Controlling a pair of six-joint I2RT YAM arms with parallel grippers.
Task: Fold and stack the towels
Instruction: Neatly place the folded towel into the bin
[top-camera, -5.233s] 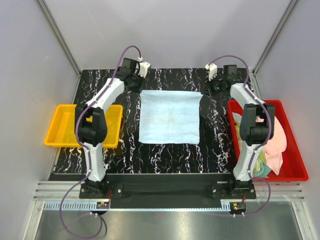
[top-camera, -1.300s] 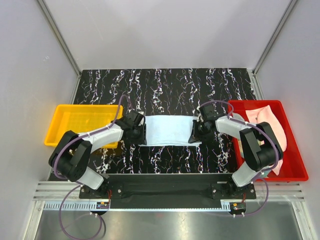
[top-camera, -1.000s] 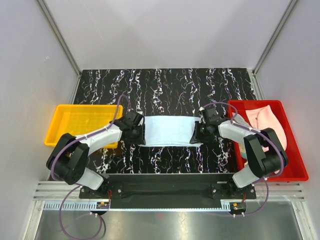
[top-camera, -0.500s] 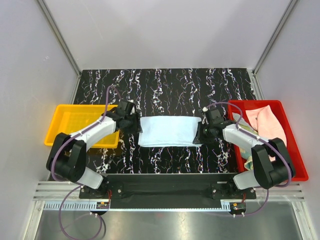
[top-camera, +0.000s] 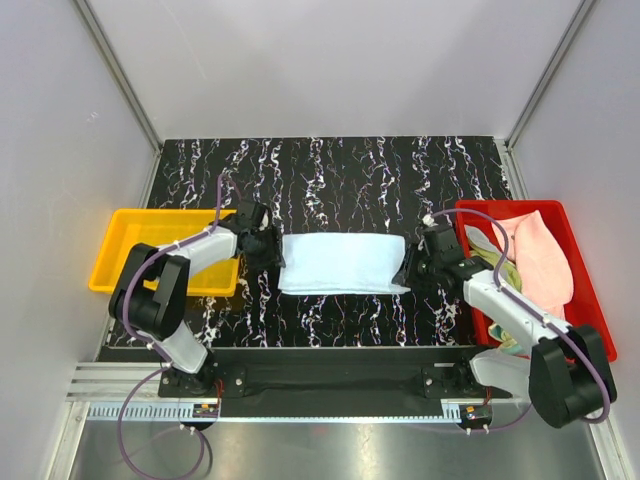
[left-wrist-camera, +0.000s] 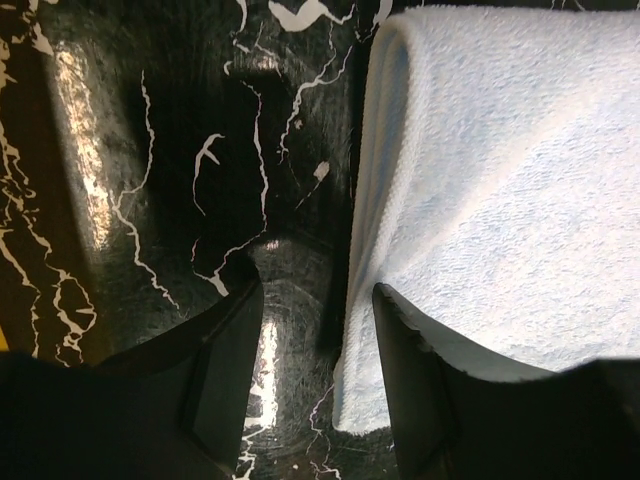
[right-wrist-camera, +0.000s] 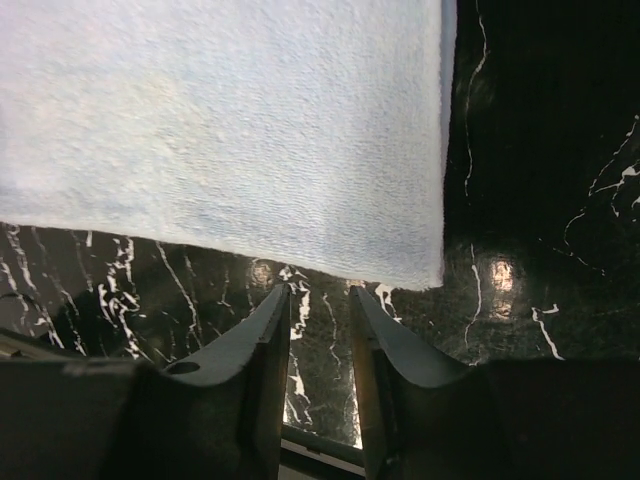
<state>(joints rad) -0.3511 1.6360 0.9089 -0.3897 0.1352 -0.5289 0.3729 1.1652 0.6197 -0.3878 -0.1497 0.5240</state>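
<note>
A light blue towel (top-camera: 340, 263) lies folded in half in a wide strip on the black marbled table (top-camera: 340, 180). My left gripper (top-camera: 271, 251) sits at the strip's left end and is open. In the left wrist view the towel's (left-wrist-camera: 500, 180) folded edge runs between the fingers of the left gripper (left-wrist-camera: 315, 300), and one finger stands over the cloth without pinching it. My right gripper (top-camera: 411, 270) is at the strip's right end, also open. In the right wrist view the right gripper (right-wrist-camera: 320, 292) is just short of the towel's (right-wrist-camera: 220, 120) near corner, with only bare table between its fingers.
A red bin (top-camera: 590, 330) at the right holds a pink towel (top-camera: 540, 255) and other crumpled towels. A yellow tray (top-camera: 130, 255) stands at the left, close behind my left arm. The table's near edge runs just below the towel.
The towel, spread flat five seconds ago, now lies folded in half. Over the last second both grippers have opened, let go of its ends and drawn slightly outward.
</note>
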